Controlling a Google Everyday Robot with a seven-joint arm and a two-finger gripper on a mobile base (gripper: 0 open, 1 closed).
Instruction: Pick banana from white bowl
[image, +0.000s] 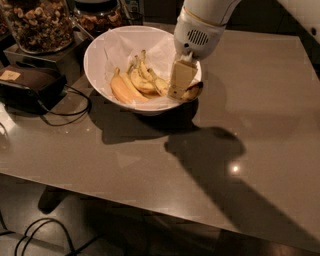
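The white bowl (96, 54), lined with white paper, stands at the back of the grey table. Inside it lie several bananas. The banana (193, 91), speckled with a dark tip, rests against the bowl's right rim. My gripper (179, 93) reaches down from the white arm (200, 25) into the right side of the bowl, right at the banana, whose dark end pokes out to the gripper's right. The gripper hides the middle of the banana. A smoother orange-tinted banana (121, 90) and shorter yellow bananas (143, 80) lie to its left.
Two glass jars of nuts (37, 22) (97, 14) stand behind the bowl at the far left. A black device (27, 82) with cables (70, 107) sits left of the bowl. The table's front edge (150, 197) runs diagonally, with floor and cables below.
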